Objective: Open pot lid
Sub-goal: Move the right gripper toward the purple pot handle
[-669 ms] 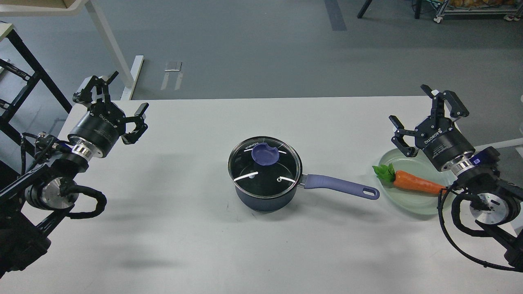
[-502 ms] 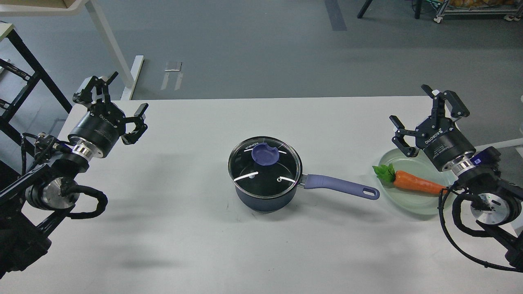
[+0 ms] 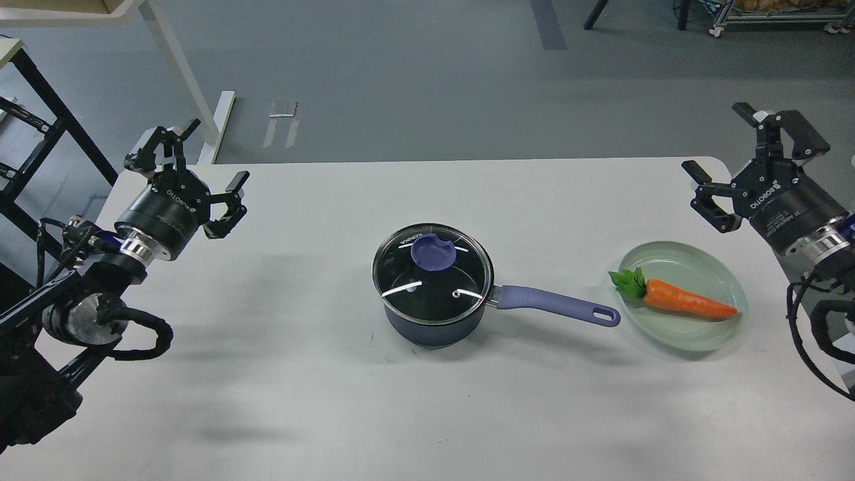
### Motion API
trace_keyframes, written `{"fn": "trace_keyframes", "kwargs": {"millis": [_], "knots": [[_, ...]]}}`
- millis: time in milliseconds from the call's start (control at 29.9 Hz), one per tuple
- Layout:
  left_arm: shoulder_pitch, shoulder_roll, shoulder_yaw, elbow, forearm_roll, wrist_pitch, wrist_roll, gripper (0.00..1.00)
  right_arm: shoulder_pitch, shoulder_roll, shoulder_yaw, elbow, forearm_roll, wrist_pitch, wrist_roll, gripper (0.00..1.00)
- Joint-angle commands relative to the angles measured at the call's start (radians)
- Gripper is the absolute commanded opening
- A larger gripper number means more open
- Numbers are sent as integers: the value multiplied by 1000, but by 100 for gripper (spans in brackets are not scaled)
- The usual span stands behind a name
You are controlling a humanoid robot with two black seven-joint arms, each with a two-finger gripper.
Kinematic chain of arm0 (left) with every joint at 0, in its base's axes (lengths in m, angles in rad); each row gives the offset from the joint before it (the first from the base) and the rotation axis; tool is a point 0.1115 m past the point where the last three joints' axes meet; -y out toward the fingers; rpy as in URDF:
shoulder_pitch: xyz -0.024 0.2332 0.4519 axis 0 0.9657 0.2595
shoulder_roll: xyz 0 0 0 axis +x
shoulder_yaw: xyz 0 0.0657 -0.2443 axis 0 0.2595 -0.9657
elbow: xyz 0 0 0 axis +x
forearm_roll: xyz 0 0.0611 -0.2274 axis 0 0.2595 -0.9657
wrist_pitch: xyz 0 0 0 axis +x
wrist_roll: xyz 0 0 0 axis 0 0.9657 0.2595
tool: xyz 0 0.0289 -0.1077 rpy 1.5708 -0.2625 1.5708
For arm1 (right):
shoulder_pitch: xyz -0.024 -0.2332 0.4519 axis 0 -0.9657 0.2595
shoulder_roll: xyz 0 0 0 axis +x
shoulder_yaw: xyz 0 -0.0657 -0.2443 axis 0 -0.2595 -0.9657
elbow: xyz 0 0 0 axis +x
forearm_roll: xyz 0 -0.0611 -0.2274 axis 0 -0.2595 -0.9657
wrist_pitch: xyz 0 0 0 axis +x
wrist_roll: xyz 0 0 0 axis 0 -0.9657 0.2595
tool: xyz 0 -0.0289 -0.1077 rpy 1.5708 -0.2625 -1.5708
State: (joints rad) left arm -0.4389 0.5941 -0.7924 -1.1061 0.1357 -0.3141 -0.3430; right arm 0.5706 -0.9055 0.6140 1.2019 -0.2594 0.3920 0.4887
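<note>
The dark blue pot (image 3: 434,331) stands in the middle of the white table, its long lavender-blue handle (image 3: 558,306) pointing right. The clear glass lid (image 3: 433,274) sits flat on the pot, with its lavender-blue knob (image 3: 434,253) on top. My left gripper (image 3: 197,160) is open and empty, held above the table's far left corner, well away from the pot. My right gripper (image 3: 728,143) is open and empty, held above the table's far right edge, beyond the plate.
A pale green glass plate (image 3: 721,267) with a toy carrot (image 3: 681,299) lies right of the pot handle's end. A white table leg (image 3: 180,73) and a black rack (image 3: 40,133) stand beyond the far left corner.
</note>
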Motion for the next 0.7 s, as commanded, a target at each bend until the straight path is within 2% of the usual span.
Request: {"fn": "trace_keyframes", "kwargs": {"millis": [0, 67, 201, 368, 468, 669], "knots": [[-4, -2, 2, -1, 5, 7, -5, 99, 78, -79, -7, 60, -208, 2, 0, 100], [-4, 1, 2, -3, 16, 6, -10, 99, 121, -117, -10, 111, -340, 2, 0, 100], [-6, 4, 1, -17, 39, 9, -46, 99, 185, -193, -16, 237, -629, -1, 0, 100], [-11, 0, -1, -32, 105, 47, -70, 99, 251, -240, -77, 346, -976, -1, 0, 100], [-24, -2, 1, -32, 110, 49, -94, 99, 322, -242, -166, 376, -1193, -2, 0, 100], [-37, -2, 1, -49, 110, 49, -99, 99, 492, -220, -408, 424, -1463, -4, 0, 100]]}}
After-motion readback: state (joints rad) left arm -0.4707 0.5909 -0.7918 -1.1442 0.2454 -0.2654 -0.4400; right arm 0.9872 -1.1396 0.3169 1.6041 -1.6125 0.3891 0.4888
